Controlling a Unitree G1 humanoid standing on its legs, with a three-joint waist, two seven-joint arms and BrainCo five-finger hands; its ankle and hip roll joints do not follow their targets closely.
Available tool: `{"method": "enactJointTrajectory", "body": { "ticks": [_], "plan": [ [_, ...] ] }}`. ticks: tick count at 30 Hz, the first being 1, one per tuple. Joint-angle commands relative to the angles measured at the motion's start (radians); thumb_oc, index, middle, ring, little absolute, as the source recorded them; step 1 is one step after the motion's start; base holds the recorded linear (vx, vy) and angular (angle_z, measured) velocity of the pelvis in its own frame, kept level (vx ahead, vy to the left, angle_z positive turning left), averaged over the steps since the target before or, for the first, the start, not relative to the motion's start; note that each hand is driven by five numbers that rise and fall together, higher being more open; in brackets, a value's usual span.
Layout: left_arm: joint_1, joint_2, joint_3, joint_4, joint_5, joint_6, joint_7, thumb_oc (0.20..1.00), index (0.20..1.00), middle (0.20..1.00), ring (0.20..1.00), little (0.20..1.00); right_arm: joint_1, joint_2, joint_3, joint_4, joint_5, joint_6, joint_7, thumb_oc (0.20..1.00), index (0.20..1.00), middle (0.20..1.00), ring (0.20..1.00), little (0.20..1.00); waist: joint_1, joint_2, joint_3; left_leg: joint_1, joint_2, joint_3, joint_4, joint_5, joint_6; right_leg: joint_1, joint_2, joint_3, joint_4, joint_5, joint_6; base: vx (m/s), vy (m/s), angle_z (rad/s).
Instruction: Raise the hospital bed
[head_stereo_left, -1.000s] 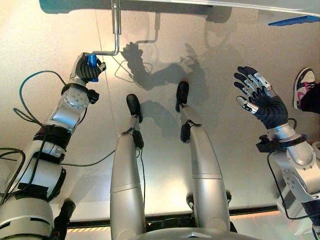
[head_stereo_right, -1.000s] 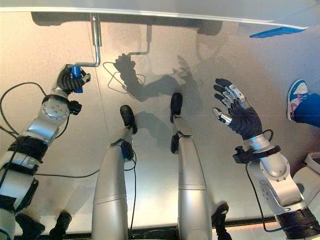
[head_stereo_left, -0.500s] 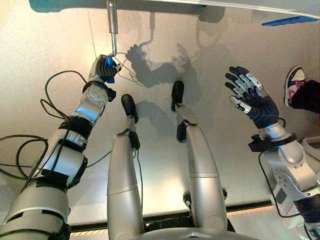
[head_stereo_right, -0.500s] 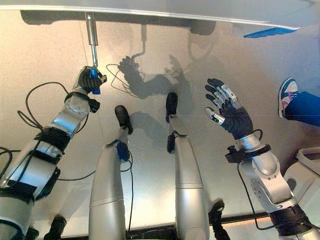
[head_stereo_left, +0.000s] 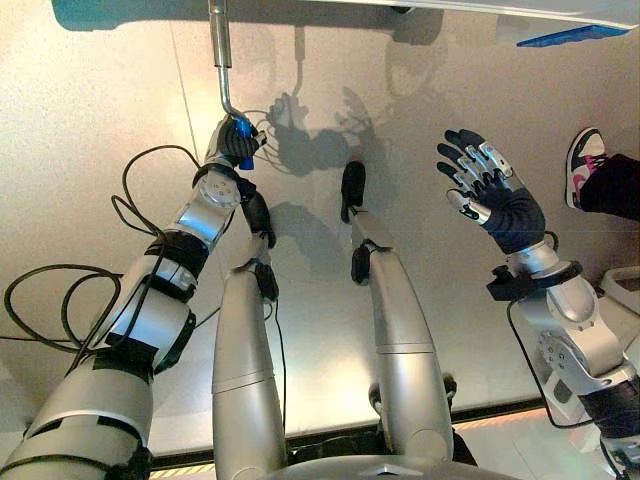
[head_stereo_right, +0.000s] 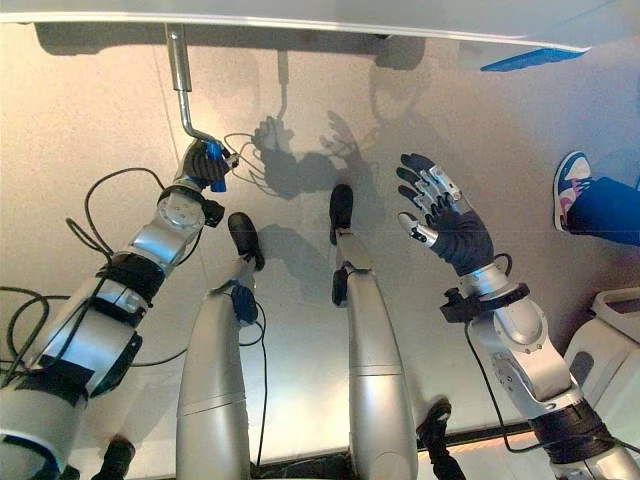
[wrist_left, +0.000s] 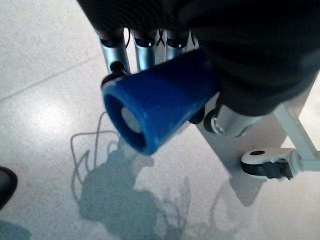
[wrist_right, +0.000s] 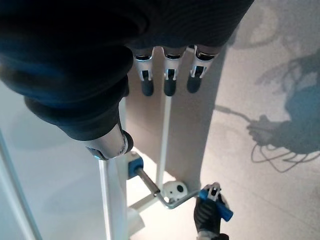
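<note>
Your left hand (head_stereo_left: 236, 143) is gripping the blue handle (wrist_left: 156, 102) of the bed crank, fingers (wrist_left: 113, 49) curled round it w/ the handle's open end sticking out past them toward the floor (head_stereo_left: 90, 130). Just beyond the hand, the handle is joining a bent silver crank rod (head_stereo_left: 219, 55), which is running straight away from the hand up to the underside of the hospital bed (head_stereo_left: 480, 8) at the far edge of what you're seeing. In the right wrist view that same crank (wrist_right: 165, 197) is showing as an L-shaped bar coming out of a blue collar (wrist_right: 134, 165) on the white bed frame (wrist_right: 113, 210), w/ the left hand (wrist_right: 208, 218) on its end. In the left wrist view, a castor wheel (wrist_left: 264, 165) of the frame is sitting on the floor just behind the hand. Your right hand (head_stereo_right: 438, 216) is hanging well apart from the crank, off to the other side, fingers (head_stereo_right: 419, 181) spread straight & holding nothing, palm facing out over bare floor. Past it, further to that side, a person's shoe (head_stereo_left: 583, 164) & dark trouser leg (head_stereo_right: 608, 210) are standing near the edge, & a bit of blue panel (head_stereo_left: 573, 34) is poking out under the bed's far corner.
</note>
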Motion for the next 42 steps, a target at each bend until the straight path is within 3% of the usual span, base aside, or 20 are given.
{"method": "enactJointTrajectory", "body": {
  "ticks": [1,11,21,23,29,35,42],
  "plan": [
    [-0.022,-0.160,-0.056,-0.096,-0.039,-0.111,-0.038,0.200,0.200,0.200,0.200,0.200,-0.025,-0.025,0.013,-0.033,0.032,-0.051,-0.004,1.000,1.000,1.000,1.000,1.000,0.013,0.011,-0.020,0.037,0.019,-0.079,-0.090,0.036,-0.078,0.041,-0.048,0.012,0.104,-0.116,0.117,0.00,0.000,0.00],
    [0.001,-0.198,-0.071,-0.191,-0.189,-0.162,-0.063,0.200,0.200,0.200,0.200,0.200,-0.052,-0.024,0.029,-0.019,0.037,-0.055,-0.018,1.000,1.000,1.000,1.000,1.000,0.014,0.012,-0.020,0.049,0.019,-0.079,-0.104,0.044,-0.082,0.053,-0.049,0.011,0.091,-0.107,0.117,0.00,0.000,0.00],
    [0.101,-0.197,-0.071,-0.449,-0.459,-0.221,-0.139,0.200,0.200,0.200,0.200,0.200,-0.040,-0.010,0.013,-0.016,0.030,-0.056,-0.036,1.000,1.000,1.000,1.000,1.000,0.025,0.022,-0.020,0.056,0.014,-0.082,-0.118,0.051,-0.084,0.063,-0.050,0.005,0.079,-0.101,0.114,0.00,0.000,0.00],
    [0.136,-0.178,-0.066,-0.517,-0.510,-0.225,-0.157,0.200,0.200,0.200,0.200,0.200,-0.031,-0.006,0.004,-0.021,0.026,-0.057,-0.042,1.000,1.000,1.000,1.000,1.000,0.030,0.026,-0.020,0.055,0.013,-0.082,-0.119,0.053,-0.085,0.063,-0.051,0.004,0.076,-0.099,0.114,0.00,0.000,0.00],
    [0.295,-0.020,0.007,-0.786,-0.650,-0.239,-0.216,0.200,0.200,0.200,0.200,0.200,0.026,0.007,-0.054,-0.037,0.005,-0.053,-0.048,1.000,1.000,1.000,1.000,1.000,0.055,0.048,-0.020,0.060,0.007,-0.084,-0.123,0.055,-0.084,0.068,-0.055,-0.002,0.077,-0.100,0.112,0.00,0.000,0.00],
    [0.493,0.130,0.177,-1.017,-0.763,-0.261,-0.259,0.200,0.200,0.200,0.200,0.200,0.085,0.016,-0.101,-0.063,-0.007,-0.051,-0.034,1.000,1.000,1.000,1.000,1.000,0.078,0.066,-0.020,0.062,0.002,-0.089,-0.121,0.054,-0.085,0.076,-0.061,-0.008,0.076,-0.100,0.109,0.00,-0.001,0.01],
    [0.640,0.211,0.332,-1.159,-0.822,-0.294,-0.270,0.200,0.200,0.200,0.200,0.200,0.107,0.009,-0.131,-0.076,-0.002,-0.049,-0.020,1.000,1.000,1.000,1.000,1.000,0.096,0.072,-0.020,0.069,-0.005,-0.094,-0.121,0.049,-0.082,0.080,-0.064,-0.010,0.078,-0.102,0.108,0.00,0.006,0.02]
  ]
}}
